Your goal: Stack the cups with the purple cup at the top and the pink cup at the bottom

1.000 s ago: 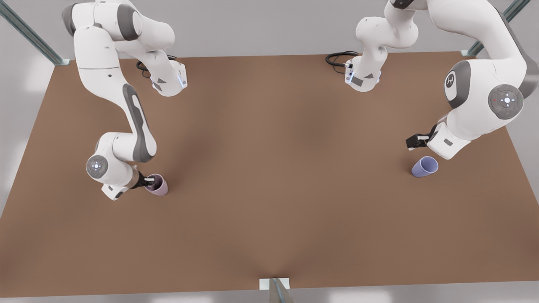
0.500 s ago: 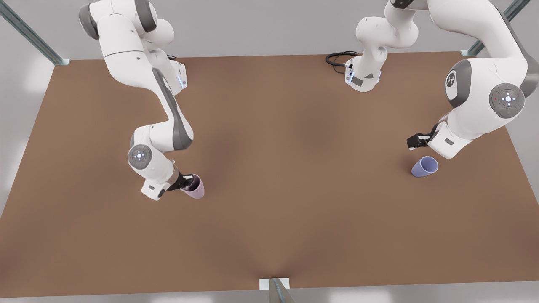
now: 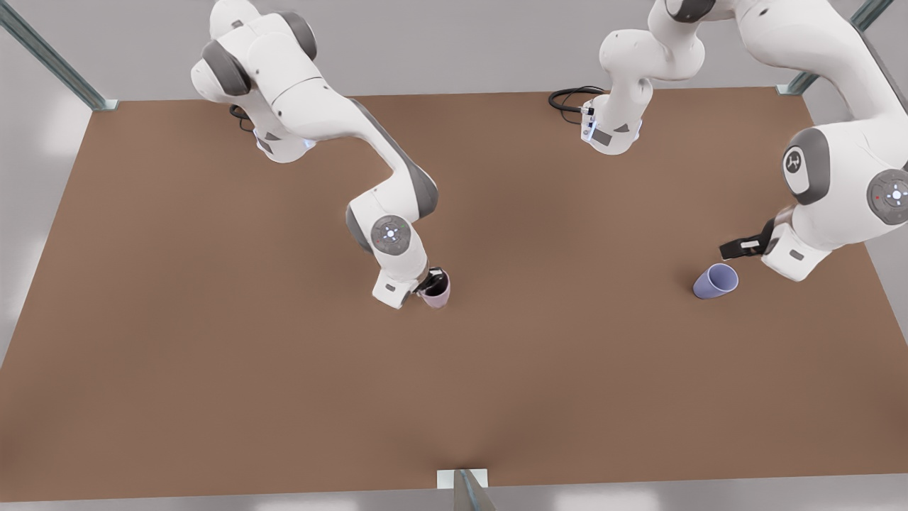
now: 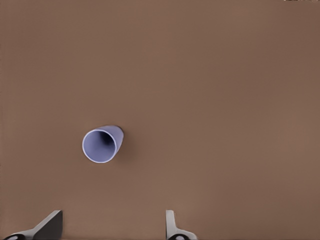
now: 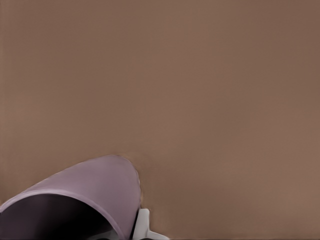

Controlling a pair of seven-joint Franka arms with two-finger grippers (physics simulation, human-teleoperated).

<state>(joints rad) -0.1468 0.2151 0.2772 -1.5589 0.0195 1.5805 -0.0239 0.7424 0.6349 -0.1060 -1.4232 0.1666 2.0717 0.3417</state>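
The right gripper [image 3: 434, 281], pinching the pink cup [image 3: 438, 291] by its rim, is carrying it from the front view's left toward the table's [image 3: 213, 355] middle. The left gripper [image 3: 738, 248], fingers spread, is hovering beside the purple cup [image 3: 715, 281].

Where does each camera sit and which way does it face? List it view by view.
Front view: high above the table, looking down; both white arms show, the right gripper on the pink cup at centre, the left gripper beside the purple cup.
Left wrist view: on the left arm, facing down at the purple cup; two spread fingertips show.
Right wrist view: on the right arm, facing down past the pink cup; one fingertip shows.
Shared: each wrist view shares its cup with the front view.
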